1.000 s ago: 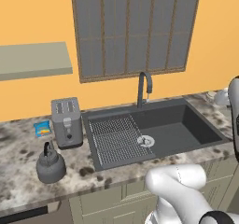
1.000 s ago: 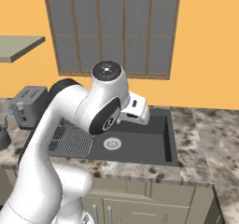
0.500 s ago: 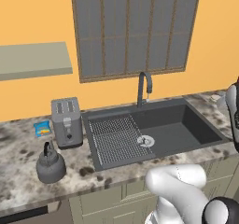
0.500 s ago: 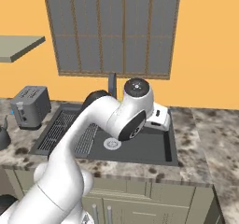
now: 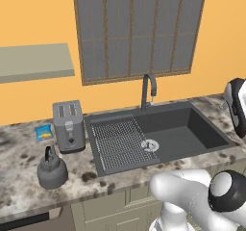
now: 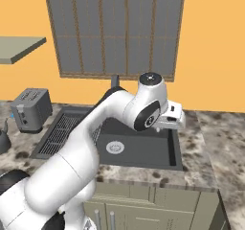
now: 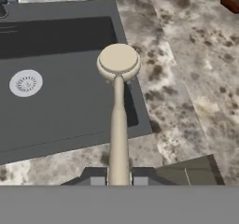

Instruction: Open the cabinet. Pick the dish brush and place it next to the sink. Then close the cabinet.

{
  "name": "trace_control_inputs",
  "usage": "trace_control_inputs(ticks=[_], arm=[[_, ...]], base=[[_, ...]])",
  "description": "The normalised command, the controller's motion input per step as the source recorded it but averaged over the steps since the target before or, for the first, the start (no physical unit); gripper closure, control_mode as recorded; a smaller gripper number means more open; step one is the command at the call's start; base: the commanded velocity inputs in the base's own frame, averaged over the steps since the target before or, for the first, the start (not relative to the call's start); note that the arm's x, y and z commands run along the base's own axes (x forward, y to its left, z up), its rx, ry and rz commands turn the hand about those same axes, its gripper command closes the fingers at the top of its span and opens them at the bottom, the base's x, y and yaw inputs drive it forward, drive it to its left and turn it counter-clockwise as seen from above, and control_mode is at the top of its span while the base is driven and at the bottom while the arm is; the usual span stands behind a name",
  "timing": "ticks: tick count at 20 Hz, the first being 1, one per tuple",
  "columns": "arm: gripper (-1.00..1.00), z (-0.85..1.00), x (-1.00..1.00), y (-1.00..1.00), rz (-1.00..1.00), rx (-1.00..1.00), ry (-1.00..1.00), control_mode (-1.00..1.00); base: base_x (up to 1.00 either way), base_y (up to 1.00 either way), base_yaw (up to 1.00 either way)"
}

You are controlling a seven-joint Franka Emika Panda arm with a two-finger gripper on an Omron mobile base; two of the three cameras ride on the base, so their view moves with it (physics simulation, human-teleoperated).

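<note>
Gripping the dish brush [image 7: 118, 106], pincer [image 7: 118, 181] (hand view) overhangs sink [image 7: 56, 120].

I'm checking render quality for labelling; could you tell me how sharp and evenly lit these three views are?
Left base view: soft, even light, and the sink is slightly blurred. Right base view: the arm is crisp, with mild shading. Hand view: the dish brush is sharp in the shut gripper, without glare.

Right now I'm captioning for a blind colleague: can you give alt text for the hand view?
The fingers hold a cream brush by its handle, its round head over the sink's right rim. Speckled counter lies to the right.
</note>
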Motion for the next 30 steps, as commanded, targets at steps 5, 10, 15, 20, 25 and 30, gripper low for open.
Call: trace_control_inputs(ticks=[5,10,15,20,25,30], arm=[[1.00,-0.58,0.38,-0.45,0.00,0.00,0.02,-1.00],[1.00,-0.44,0.26,-0.42,0.00,0.00,0.00,-1.00],[1.00,-0.23,0.28,-0.32,0.00,0.00,0.01,-1.00],[1.00,-0.25,0.48,-0.26,0.00,0.00,0.02,-1.00],[1.00,-0.15,0.22,-0.33,0.00,0.01,0.01,-1.00],[1.00,-0.11,0.00,-0.26,0.00,0.03,0.01,-1.00]], base=[[0.00,0.00,0.00],[0.00,0.00,0.00],[0.00,0.00,0.00],[0.00,0.00,0.00],[0.00,0.00,0.00],[0.00,0.00,0.00]])
